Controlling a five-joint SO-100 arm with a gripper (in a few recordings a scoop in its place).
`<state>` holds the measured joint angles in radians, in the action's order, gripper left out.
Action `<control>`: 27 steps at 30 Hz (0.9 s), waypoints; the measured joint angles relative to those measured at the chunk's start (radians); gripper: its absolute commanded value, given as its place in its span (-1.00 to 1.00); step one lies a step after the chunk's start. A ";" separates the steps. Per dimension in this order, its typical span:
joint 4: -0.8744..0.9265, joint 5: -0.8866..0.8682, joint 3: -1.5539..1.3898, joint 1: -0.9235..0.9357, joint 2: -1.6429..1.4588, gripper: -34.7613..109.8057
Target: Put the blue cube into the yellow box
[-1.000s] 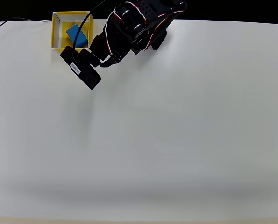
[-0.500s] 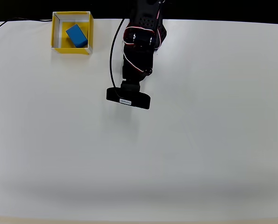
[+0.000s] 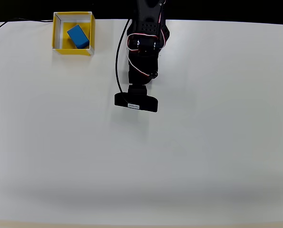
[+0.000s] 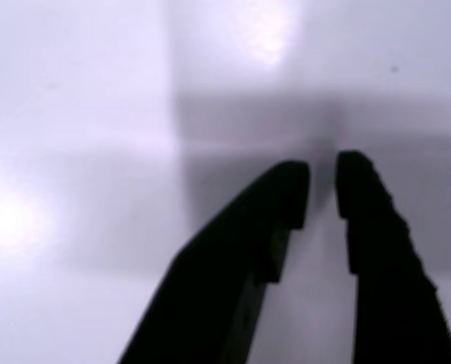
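Blue cube [image 3: 78, 36] lies in yellow box [image 3: 56, 33]; hand [image 4: 321, 189] well apart.

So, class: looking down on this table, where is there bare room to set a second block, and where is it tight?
Free: the whole table below the arm, and the wide stretch to its right. Also the strip between the box and the arm. Tight: inside the box, where the cube takes up much of the floor, and under the arm itself.

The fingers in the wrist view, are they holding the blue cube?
No, the fingers are nearly shut on nothing; the cube lies in the yellow box.
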<state>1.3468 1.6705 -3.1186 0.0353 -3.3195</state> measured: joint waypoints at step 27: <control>0.000 -0.078 0.000 -0.040 -0.002 -0.50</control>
<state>1.3468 1.5923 -3.1186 -0.0046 -3.3211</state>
